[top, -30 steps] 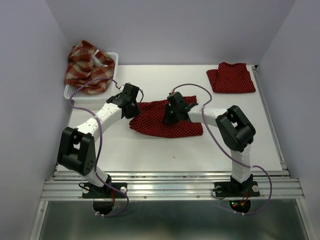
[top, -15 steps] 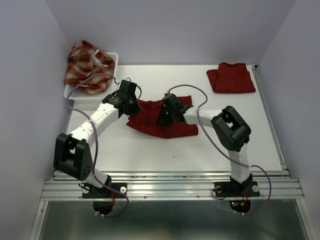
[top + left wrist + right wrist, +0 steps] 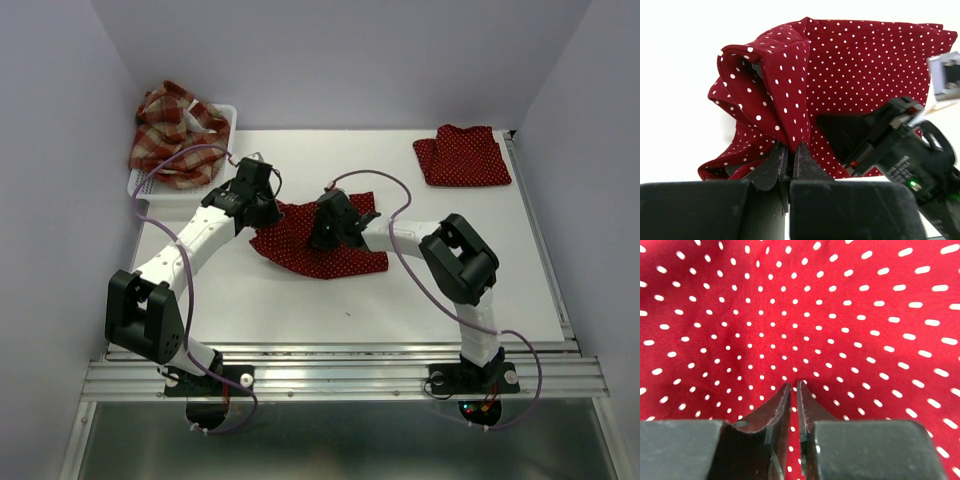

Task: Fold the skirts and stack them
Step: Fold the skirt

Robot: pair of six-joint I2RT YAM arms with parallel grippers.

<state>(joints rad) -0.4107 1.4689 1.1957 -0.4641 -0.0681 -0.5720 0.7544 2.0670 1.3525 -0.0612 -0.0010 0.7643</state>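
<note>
Left wrist view: left end effector [image 3: 790,150] clenched on a bunched fold of the dotted skirt [image 3: 865,65]; right end effector [image 3: 794,386] only presses on it. Only overhead shows it mid-counter [image 3: 350,310], with broad room toward the near edge.

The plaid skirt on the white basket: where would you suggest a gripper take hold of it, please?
Probably a raised fold on top of the plaid skirt, approached from above: it lies crumpled over the white basket, its folds standing proud and no flat edge showing.

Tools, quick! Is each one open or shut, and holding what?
Left tool: shut, pinching the dotted skirt.
Right tool: nearly shut, holding nothing, just pressing on the same dotted skirt.
</note>
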